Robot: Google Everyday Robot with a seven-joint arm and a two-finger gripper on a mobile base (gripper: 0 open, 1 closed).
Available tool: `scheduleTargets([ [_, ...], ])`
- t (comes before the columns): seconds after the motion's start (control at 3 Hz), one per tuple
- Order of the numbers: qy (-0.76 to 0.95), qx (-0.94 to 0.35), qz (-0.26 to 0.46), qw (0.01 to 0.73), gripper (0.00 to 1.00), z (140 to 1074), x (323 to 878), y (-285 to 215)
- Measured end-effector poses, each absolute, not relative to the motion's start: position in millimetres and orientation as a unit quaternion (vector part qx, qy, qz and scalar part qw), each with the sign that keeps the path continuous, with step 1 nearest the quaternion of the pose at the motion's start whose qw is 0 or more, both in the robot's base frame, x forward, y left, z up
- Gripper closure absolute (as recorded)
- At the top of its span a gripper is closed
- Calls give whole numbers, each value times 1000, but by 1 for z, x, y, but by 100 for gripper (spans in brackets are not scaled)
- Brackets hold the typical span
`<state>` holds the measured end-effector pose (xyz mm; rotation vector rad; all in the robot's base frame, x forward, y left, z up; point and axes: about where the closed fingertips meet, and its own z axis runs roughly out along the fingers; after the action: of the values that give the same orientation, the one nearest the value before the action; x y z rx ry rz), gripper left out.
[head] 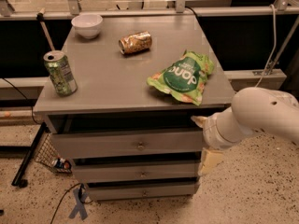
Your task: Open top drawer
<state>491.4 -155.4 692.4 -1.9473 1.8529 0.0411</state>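
Gripper (204,141) sits at the right end of the top drawer (107,143), fingers apart, wrist hiding that corner. Drawer shut, knob (140,146) in plain view, well left of the gripper.

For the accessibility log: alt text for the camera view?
The gripper sits at the right edge of the closed top drawer, away from its centre knob. On the cabinet top: white bowl, upright green can, a can on its side, green snack bag.

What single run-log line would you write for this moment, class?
top drawer: shut | gripper: at drawer front's right end, not on knob | phase: pre-grasp
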Motion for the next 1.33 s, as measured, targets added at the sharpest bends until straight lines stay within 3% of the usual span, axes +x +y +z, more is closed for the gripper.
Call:
scheduleTargets([
  [1.33,667,-697,46,259,0,672,527,-136],
])
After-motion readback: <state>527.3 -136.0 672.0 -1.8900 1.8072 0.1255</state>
